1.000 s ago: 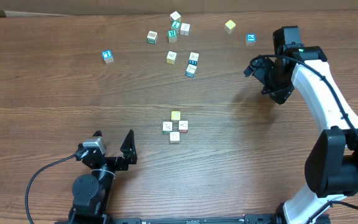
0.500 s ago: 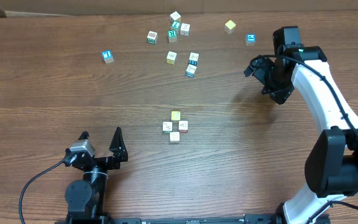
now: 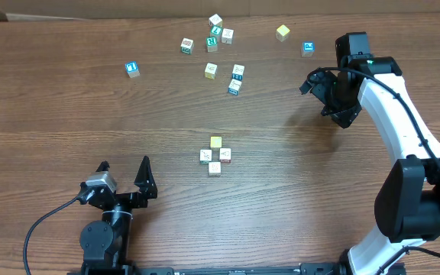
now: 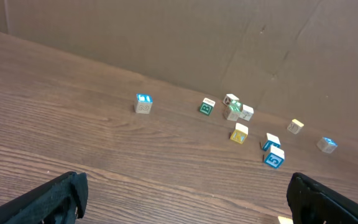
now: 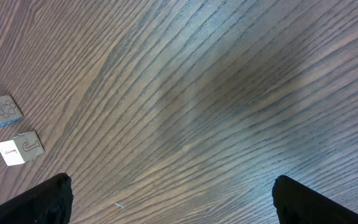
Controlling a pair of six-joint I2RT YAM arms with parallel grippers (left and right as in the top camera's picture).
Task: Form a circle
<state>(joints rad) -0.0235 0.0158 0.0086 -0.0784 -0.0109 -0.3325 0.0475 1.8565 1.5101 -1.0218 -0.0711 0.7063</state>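
Note:
The circle is a tight ring of small cubes in the middle of the table: a pale yellow one at the far side and three whitish printed ones around it. My left gripper stands open and empty near the front edge, well to the left of the ring. In the left wrist view its gripper faces across the table toward loose cubes. My right gripper hovers open at the far right, away from the ring. The right wrist view shows that gripper holding nothing, over bare wood.
Loose cubes lie scattered along the far side: a blue-faced one at the left, green-faced ones near the middle, a yellow one and a blue one by the right arm. Two whitish cubes show in the right wrist view.
My left gripper has drawn back to the left, farther from the ring of cubes, and has stood still since. The right arm and all cubes have not moved.

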